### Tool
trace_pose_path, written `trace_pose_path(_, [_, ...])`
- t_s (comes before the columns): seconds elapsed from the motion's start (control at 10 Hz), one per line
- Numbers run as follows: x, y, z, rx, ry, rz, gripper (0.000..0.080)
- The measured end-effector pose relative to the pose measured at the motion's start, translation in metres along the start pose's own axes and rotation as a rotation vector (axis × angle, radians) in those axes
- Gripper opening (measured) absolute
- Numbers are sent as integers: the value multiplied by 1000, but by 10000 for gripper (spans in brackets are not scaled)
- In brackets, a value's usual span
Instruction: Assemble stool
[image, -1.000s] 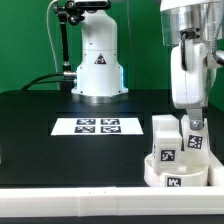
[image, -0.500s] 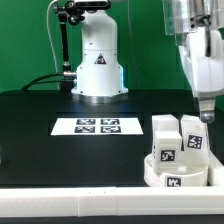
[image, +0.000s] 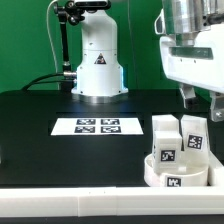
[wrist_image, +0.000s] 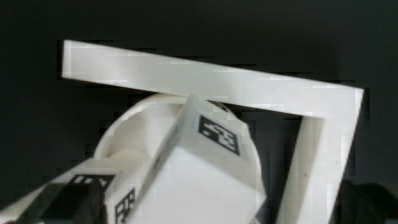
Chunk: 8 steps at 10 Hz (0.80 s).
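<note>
- Three short blocky legs stand up out of the round seat (image: 176, 172), which sits on the black table (image: 40, 140) at about five o'clock in the exterior view, close to the table's near edge.
- One leg (image: 165, 147) stands at the front of the seat, its square marker facing the camera; a second leg (image: 162, 125) rises behind it at about eleven o'clock from it, and the third leg (image: 194, 133) stands at about two o'clock from it, also showing a marker.
- Seat rim bears its own marker on the front wall, near six o'clock of the disc.
- Up close in the wrist view, the seat (wrist_image: 160, 150) shows as a pale curve, with a leg (wrist_image: 222, 150) slanting across it and a marker visible on that leg; the long white edge rail (wrist_image: 214, 80) bends around them in a corner (part of the picture is blurred).
- Gripper (image: 200, 98) hangs above the legs at about twelve o'clock from the seat, jaws spread wide and released, holding nothing; its fingertips are apart from the leg tops.
- Marker board (image: 97, 127) lies flat on the table at about nine o'clock from the seat, well apart from it.
- White robot base (image: 97, 60) stands beyond the marker board at about twelve o'clock from it, at the table's far edge.
</note>
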<state>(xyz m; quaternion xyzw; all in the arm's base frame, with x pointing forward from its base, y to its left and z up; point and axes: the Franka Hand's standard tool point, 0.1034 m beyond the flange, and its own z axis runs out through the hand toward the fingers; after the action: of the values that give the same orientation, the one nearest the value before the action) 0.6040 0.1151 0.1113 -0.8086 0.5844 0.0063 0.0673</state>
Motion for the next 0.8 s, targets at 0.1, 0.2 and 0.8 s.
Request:
trace_pose_path(0.1, [0,-1,-1,-9,20,-144,649])
trace_pose_path(0.2, [1,-2,-1,-9,22,-259,649])
trace_pose_path(0.8, [3,-2,-3,-15,31,-652,649])
